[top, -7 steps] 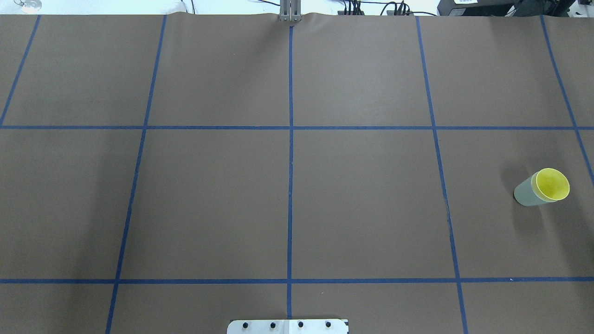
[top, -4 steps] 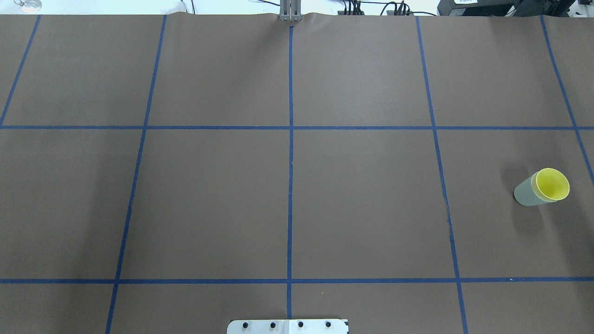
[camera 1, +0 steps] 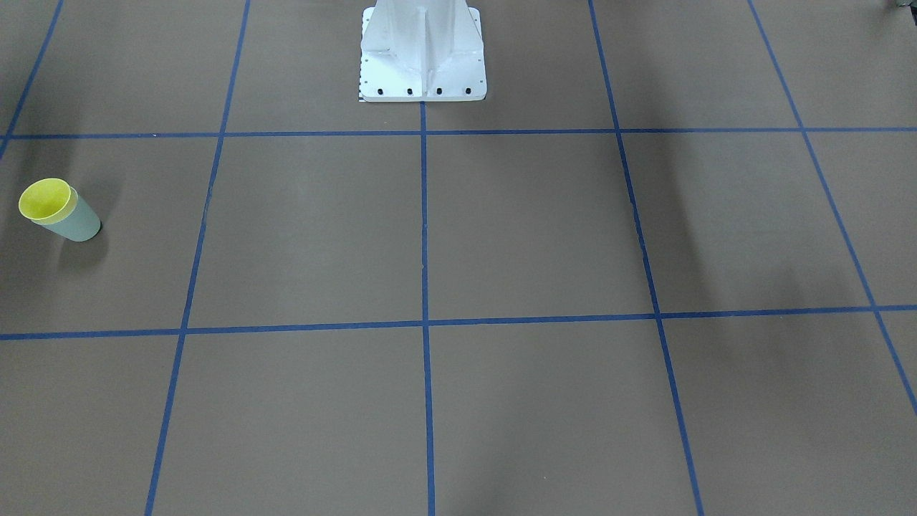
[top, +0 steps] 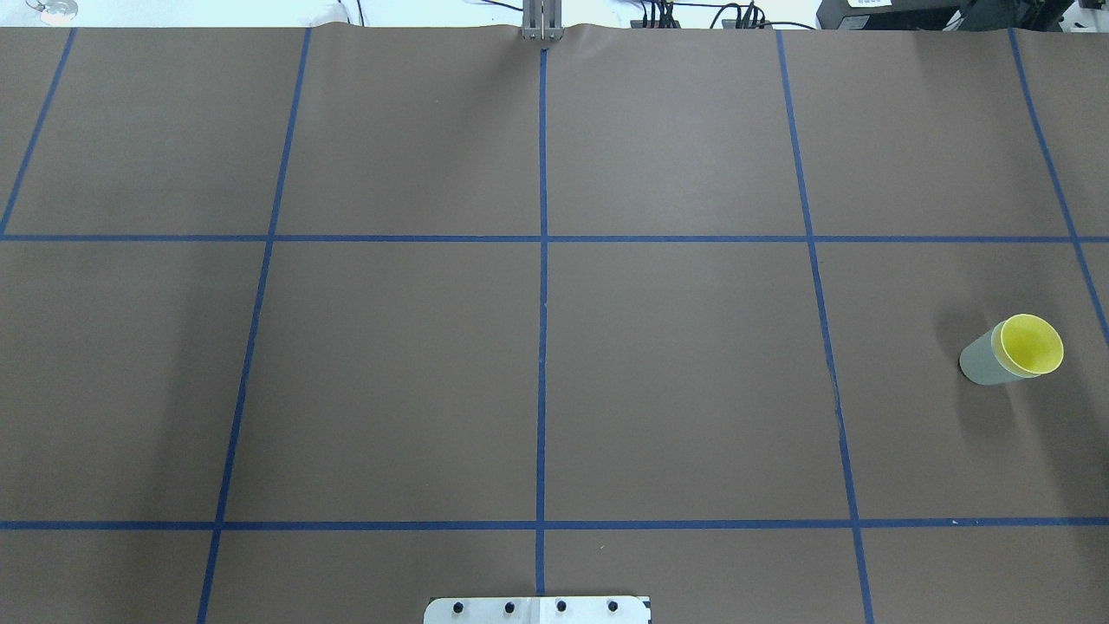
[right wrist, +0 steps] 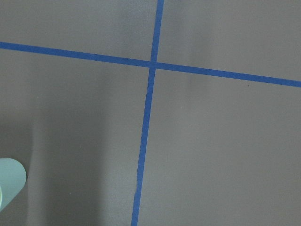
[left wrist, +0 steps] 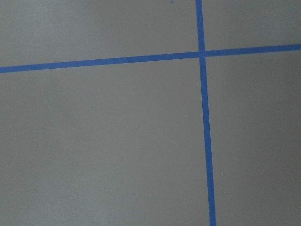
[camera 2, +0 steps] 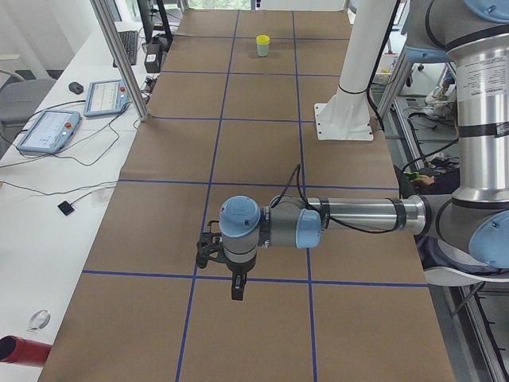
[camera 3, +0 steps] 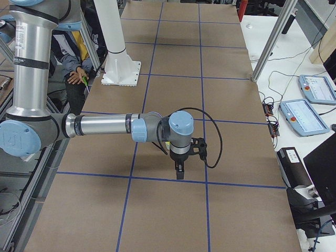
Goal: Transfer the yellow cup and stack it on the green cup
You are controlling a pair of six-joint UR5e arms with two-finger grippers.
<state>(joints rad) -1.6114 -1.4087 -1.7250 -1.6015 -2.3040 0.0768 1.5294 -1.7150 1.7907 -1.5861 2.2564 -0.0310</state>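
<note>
**Stack looks finished: back off cleanly**

The yellow cup [top: 1031, 343] sits nested upright in the green cup [top: 977, 360], in the table's [top: 676, 390] right part, well in from the right edge, about midway along it. I judge the stacking done. Any closing move should rise away, never sweep toward that edge, since the light pair would tip easily. The left gripper [camera 2: 237, 290] and right gripper [camera 3: 179, 173] hang above the table, touching neither cup. I cannot tell whether their jaws are parted.

No text, brand or number can be read in any view. The block of black print [camera 2: 482, 76] on the silver metal tube of the near robot arm, upper right of the left side view, is too small to make out. So are the lit screens of the grey handheld control tablets [camera 2: 104, 96] on the white side bench [camera 2: 36, 199].
</note>
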